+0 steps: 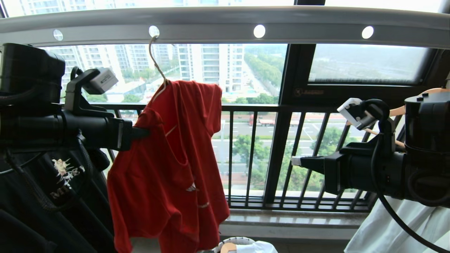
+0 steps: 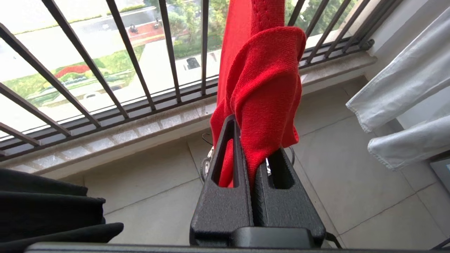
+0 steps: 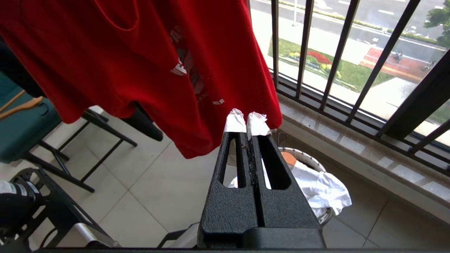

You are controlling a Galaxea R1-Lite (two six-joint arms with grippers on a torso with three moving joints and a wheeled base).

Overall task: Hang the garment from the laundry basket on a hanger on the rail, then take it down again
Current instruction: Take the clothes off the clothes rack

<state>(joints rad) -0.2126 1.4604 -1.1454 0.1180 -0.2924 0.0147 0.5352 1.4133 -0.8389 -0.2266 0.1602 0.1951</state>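
Note:
The red T-shirt garment (image 1: 172, 165) hangs crookedly on the thin cream wire hanger (image 1: 157, 70). The hanger's hook sits in a hole of the grey rail (image 1: 225, 21). My left gripper (image 1: 146, 133) is shut on a bunched fold at the garment's (image 2: 263, 88) left edge, with red cloth pinched between its fingers (image 2: 225, 196). My right gripper (image 1: 295, 161) is shut and empty, held level, well to the right of the shirt. In the right wrist view its taped tips (image 3: 246, 123) point toward the garment's (image 3: 140, 70) lower hem. The laundry basket (image 1: 242, 241) stands on the floor below.
A black printed T-shirt (image 1: 52, 196) hangs at far left. A pale garment (image 1: 386, 225) and a wooden hanger (image 1: 397, 110) are at far right. The black barred window railing (image 1: 281, 154) runs behind. The basket (image 3: 309, 158) holds white cloth. A black-legged green chair (image 3: 21, 130) stands nearby.

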